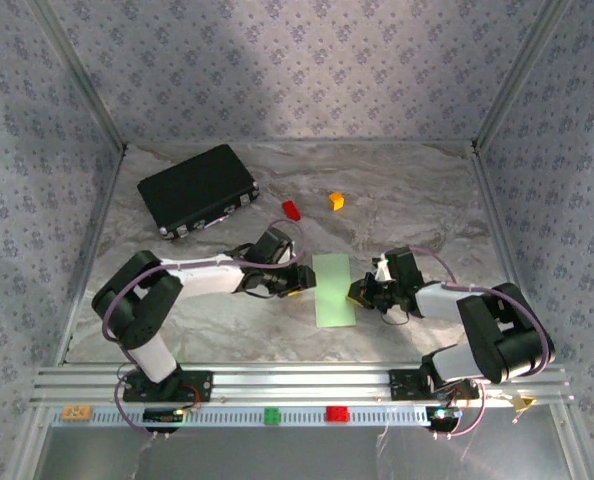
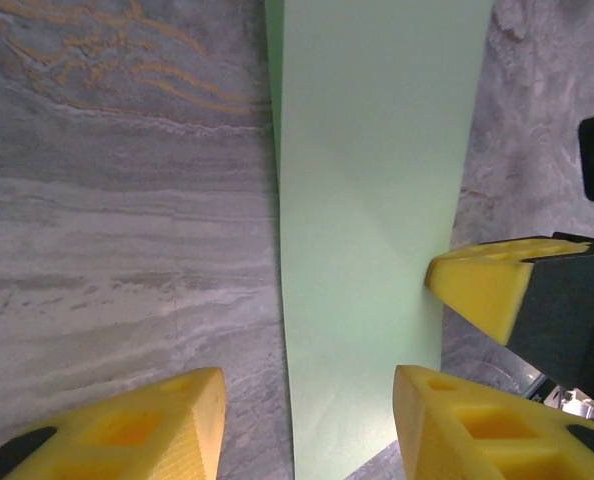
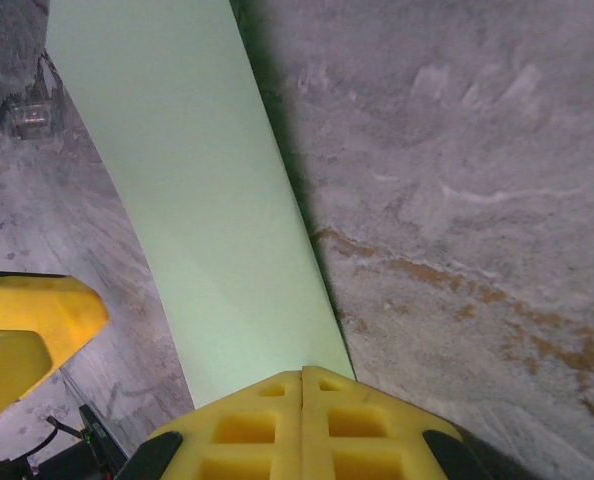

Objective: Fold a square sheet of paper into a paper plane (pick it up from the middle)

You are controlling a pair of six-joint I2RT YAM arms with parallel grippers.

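- Holding left fingers [image 1: 297, 284] released, straddling the left edge of the folded sheet of paper [image 1: 334, 290] at the middle of the desk [image 1: 397, 200].
- Touching its right edge with clenched right fingers [image 3: 302, 425].

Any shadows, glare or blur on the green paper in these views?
Top external: soft, even light, no glare on the green paper. Left wrist: paper edges crisp, thin dark strip along one long edge, above the left claw. Right wrist: dark shadow band on the marble table beside the paper, ahead of the shut right claw.
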